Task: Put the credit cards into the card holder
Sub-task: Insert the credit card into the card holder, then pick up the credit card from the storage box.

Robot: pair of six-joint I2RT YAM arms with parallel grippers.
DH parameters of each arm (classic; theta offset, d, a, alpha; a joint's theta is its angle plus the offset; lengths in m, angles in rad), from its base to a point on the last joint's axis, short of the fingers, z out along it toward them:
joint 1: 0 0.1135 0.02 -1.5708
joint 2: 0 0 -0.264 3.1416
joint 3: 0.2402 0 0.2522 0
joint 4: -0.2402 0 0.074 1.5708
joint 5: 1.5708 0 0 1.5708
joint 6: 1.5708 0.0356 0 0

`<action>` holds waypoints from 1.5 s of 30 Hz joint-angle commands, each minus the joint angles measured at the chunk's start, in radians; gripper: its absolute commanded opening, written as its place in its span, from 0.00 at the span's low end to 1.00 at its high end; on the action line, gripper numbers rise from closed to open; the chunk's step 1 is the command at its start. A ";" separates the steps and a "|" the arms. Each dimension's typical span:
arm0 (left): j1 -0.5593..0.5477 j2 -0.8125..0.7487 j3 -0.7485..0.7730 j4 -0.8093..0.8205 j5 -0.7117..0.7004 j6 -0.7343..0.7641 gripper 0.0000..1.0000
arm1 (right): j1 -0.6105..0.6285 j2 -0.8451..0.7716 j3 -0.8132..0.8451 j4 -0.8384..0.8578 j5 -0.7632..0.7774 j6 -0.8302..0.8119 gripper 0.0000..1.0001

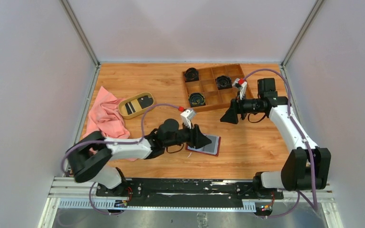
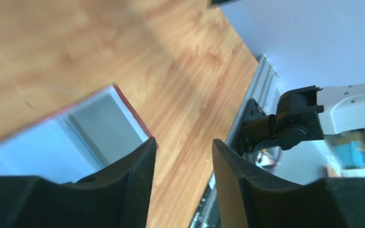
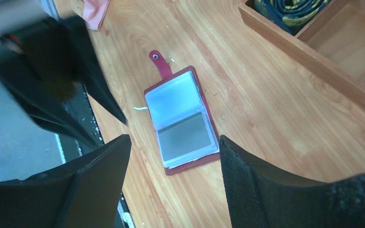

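The holder lies open on the desk, and it looks like one grey card is already pocketed. The other cards sit in the dish. Left end effector is at the holder, parted and empty. Right end effector is spread wide, empty too.

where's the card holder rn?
Top view: card holder lies open mid-table, right at the left gripper's tip, nearer the arm bases than the wooden box.
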 commanded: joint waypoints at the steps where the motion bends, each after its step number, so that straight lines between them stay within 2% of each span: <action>1: 0.026 -0.265 0.009 -0.315 -0.163 0.304 0.55 | -0.019 -0.090 -0.012 -0.055 0.044 -0.117 0.73; 4: 0.088 -0.426 -0.009 -0.418 -0.224 0.422 0.74 | -0.021 -0.155 -0.010 -0.068 0.066 -0.160 0.74; 8: 0.222 -0.571 0.004 -0.546 -0.230 0.479 0.99 | -0.021 -0.224 0.008 -0.076 0.070 -0.183 0.77; 12: 0.365 -0.553 0.113 -0.712 -0.141 0.508 1.00 | -0.020 -0.242 -0.016 -0.081 0.031 -0.217 0.78; 16: 0.481 -0.457 0.244 -0.885 -0.143 0.517 1.00 | -0.034 -0.230 -0.067 -0.081 0.028 -0.245 0.79; 22: 0.654 -0.279 0.342 -0.948 -0.133 0.359 1.00 | -0.057 -0.207 -0.101 -0.066 0.033 -0.256 0.79; 25: 0.691 -0.202 0.388 -0.964 -0.179 0.322 1.00 | -0.057 -0.199 -0.104 -0.063 0.061 -0.259 0.79; 31: 0.732 -0.083 0.475 -1.025 -0.395 0.289 1.00 | -0.057 -0.188 -0.111 -0.061 0.074 -0.264 0.79; 39: 0.830 -0.023 0.483 -1.006 -0.431 0.243 0.97 | -0.086 -0.147 -0.105 -0.061 0.087 -0.264 0.79; 41: 0.845 -0.002 0.493 -1.011 -0.452 0.227 0.91 | -0.086 -0.140 -0.106 -0.061 0.092 -0.264 0.79; 45: 0.857 0.066 0.535 -1.070 -0.511 0.217 0.89 | -0.087 -0.132 -0.107 -0.061 0.097 -0.266 0.79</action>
